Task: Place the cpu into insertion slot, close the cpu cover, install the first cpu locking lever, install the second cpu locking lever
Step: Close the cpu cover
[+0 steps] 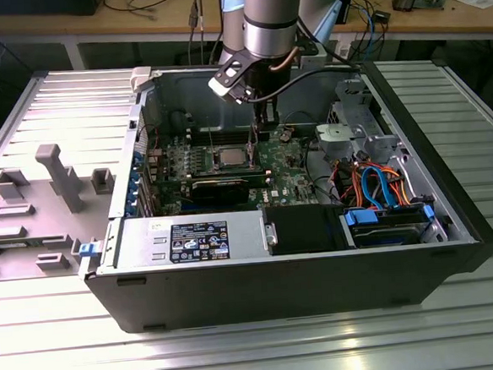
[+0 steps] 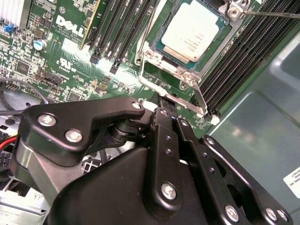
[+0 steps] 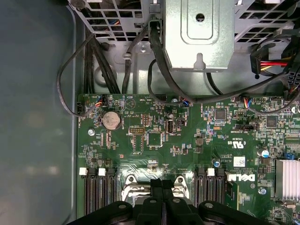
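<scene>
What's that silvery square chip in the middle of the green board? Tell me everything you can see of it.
The small flat square cpu has a plain pale silver metal top with rounded corners and a thin green rim. It lies flat in the metal-framed insertion slot on the green motherboard, between rows of long black memory slots. The black gripper sits beside it, not touching it.

Open above cpu (image 1: 230, 157); memory slots (image 1: 186, 161) flanking, expansion card (image 1: 221, 187) on near side, drive cage (image 1: 351, 127) at exterior view's right.
</scene>
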`<state>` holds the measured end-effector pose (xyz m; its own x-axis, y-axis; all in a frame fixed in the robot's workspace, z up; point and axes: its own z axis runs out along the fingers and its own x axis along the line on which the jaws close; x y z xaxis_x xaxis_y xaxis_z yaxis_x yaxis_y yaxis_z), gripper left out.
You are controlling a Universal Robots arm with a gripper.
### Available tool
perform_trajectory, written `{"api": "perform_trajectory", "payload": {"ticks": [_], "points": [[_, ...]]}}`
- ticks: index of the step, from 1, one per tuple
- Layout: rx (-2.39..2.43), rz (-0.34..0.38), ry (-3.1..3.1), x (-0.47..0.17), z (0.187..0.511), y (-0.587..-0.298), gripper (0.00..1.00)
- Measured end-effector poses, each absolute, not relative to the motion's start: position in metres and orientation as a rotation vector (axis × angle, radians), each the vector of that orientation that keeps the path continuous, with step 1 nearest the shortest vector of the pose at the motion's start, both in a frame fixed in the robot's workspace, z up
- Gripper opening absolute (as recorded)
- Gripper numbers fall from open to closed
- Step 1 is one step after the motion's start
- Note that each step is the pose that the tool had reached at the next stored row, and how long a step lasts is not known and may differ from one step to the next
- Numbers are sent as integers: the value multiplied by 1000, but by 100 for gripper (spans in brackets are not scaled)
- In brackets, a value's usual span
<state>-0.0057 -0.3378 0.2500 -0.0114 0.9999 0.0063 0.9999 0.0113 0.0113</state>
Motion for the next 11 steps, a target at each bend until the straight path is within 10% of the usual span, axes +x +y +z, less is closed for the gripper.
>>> {"api": "perform_trajectory", "payload": {"ticks": [11], "points": [[2206,20,2232,-9,250,-338,11]]}}
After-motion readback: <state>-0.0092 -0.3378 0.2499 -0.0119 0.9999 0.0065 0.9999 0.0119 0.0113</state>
